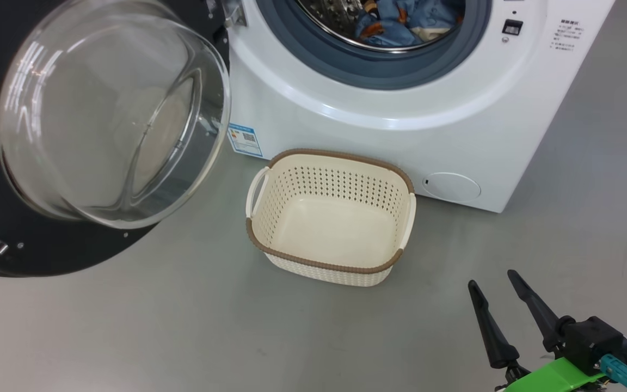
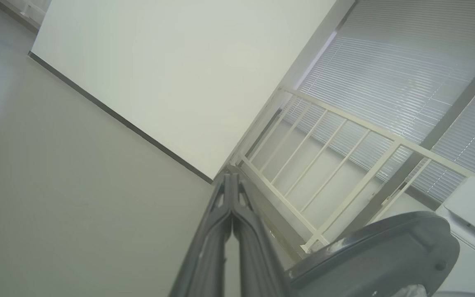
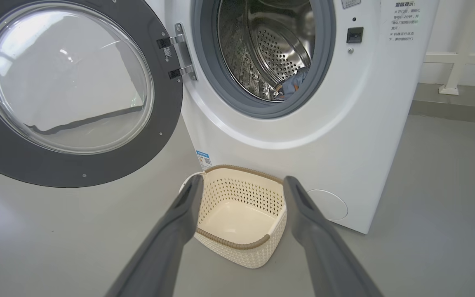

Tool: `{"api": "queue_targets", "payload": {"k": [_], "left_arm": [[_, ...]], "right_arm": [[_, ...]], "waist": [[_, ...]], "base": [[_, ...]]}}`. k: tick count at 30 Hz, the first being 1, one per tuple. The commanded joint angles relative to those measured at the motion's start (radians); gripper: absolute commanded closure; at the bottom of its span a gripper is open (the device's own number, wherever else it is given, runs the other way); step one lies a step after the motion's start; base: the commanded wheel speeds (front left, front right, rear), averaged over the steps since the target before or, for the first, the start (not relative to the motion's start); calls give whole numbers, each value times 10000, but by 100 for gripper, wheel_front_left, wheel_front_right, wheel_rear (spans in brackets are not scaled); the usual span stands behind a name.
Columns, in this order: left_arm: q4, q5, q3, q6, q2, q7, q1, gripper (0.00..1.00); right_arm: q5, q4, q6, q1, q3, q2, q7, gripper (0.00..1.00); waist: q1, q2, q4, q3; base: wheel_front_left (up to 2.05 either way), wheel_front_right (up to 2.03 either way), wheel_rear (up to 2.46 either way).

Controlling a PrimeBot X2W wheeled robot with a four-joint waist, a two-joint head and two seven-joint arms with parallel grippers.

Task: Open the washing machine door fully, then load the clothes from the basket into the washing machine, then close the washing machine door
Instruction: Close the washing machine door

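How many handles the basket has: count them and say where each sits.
2. One white handle on the basket's left side, toward the open washing machine door; the other on its right side.

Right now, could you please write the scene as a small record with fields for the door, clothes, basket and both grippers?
door: washing machine door open wide
clothes: inside the washing machine
basket: empty, on the floor before the machine
left gripper: shut, empty
right gripper: open, empty
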Motion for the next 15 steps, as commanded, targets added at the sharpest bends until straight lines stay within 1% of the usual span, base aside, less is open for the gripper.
{"api": "queue_targets", "payload": {"k": [1, 5, 9, 15], "left_arm": [[134, -385, 404, -107, 737, 220, -628, 100], [760, -988, 587, -188, 909, 624, -1048, 100], [1557, -1713, 715, -389, 1132, 1229, -1496, 100], [2686, -2522, 913, -627, 1446, 1811, -2064, 100]], "right_arm": [[-71, -356, 16, -314, 180, -133, 30, 0], [-76, -458, 16, -332, 145, -205, 109, 0], [-84, -607, 16, -359, 109, -303, 214, 0], [-78, -808, 16, -417, 50, -455, 356, 0]], "waist": [[0, 0, -107, 160], [0, 0, -176, 290], [0, 0, -262, 462], [0, 0, -374, 711]], "base": [[0, 0, 0], [0, 0, 0], [0, 0, 0], [0, 0, 0]]}}
